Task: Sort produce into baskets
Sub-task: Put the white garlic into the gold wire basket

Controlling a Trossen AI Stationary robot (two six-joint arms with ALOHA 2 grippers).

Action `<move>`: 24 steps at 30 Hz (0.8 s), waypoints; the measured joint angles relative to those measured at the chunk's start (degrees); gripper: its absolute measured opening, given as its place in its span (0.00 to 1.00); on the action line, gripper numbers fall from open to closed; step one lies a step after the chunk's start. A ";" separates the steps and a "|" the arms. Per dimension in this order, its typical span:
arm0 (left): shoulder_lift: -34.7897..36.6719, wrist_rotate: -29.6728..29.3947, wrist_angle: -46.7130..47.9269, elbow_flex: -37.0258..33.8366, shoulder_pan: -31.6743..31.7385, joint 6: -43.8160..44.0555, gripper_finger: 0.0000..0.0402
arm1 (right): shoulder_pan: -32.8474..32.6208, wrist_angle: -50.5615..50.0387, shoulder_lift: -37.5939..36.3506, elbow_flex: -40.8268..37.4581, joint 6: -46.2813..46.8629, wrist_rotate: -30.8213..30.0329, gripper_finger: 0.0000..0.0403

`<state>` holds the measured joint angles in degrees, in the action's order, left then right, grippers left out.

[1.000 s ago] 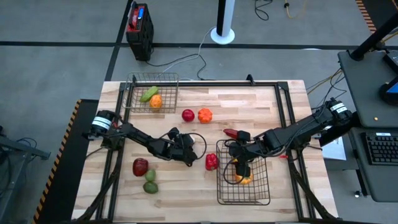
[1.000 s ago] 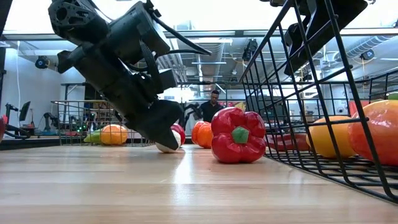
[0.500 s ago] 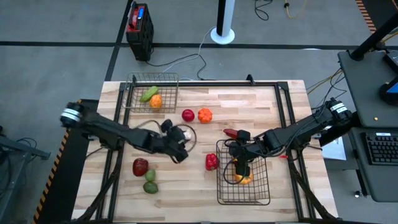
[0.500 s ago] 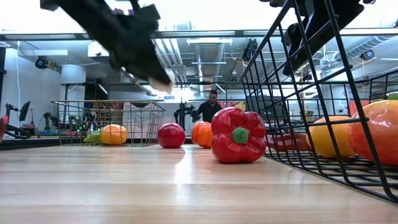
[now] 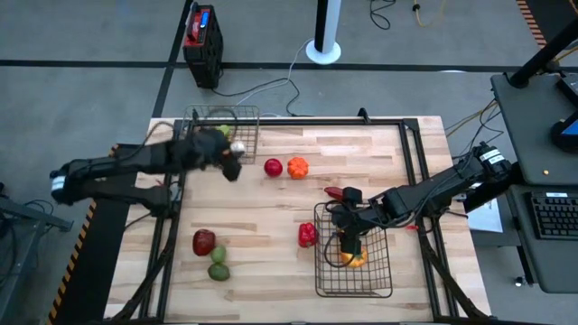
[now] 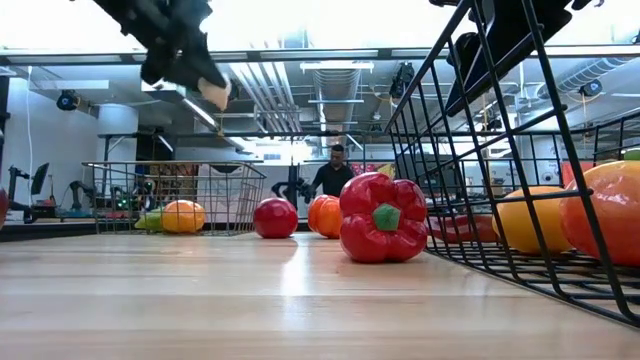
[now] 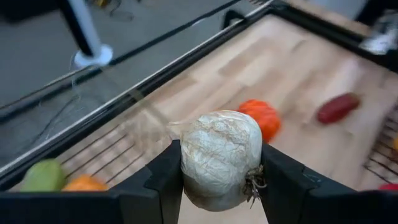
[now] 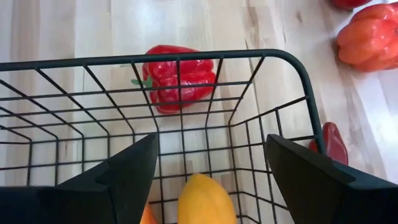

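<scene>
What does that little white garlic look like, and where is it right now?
The garlic is a small, round, off-white bulb with a wrinkly, papery-looking skin and a little brown tuft of roots at one end. It is up in the air, squeezed between the two dark fingers of the left pincer, which touch it on both sides. It hangs beside the smaller basket, by the table's far left corner.

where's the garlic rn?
Garlic is clamped in the left gripper, in the air by the small basket at the table's far left.
</scene>
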<state>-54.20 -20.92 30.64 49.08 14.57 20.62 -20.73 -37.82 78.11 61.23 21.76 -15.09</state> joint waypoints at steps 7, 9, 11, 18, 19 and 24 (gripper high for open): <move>-3.89 17.42 -0.86 0.00 19.76 -4.84 0.37 | 0.00 0.13 0.00 0.00 0.73 -0.08 0.73; -6.11 19.86 -1.69 0.00 22.25 -6.23 0.37 | 0.00 0.37 0.00 0.00 0.74 -0.12 0.73; -8.45 20.01 -2.06 0.00 23.74 -7.35 0.37 | 0.00 0.48 0.00 0.00 0.74 -0.42 0.72; -17.83 19.81 -0.08 3.94 25.99 -11.77 0.37 | 0.29 0.49 0.00 0.00 0.71 -1.67 0.71; -19.35 19.14 0.54 5.56 26.03 -12.87 0.37 | 0.40 0.50 0.00 0.00 0.74 -1.68 0.71; -26.94 13.09 6.02 14.02 26.42 -18.71 0.37 | 0.52 0.48 0.00 0.00 1.14 -1.68 0.71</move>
<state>-81.14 -7.83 36.66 63.10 40.99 1.90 -20.21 -37.34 78.11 61.23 22.90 -16.78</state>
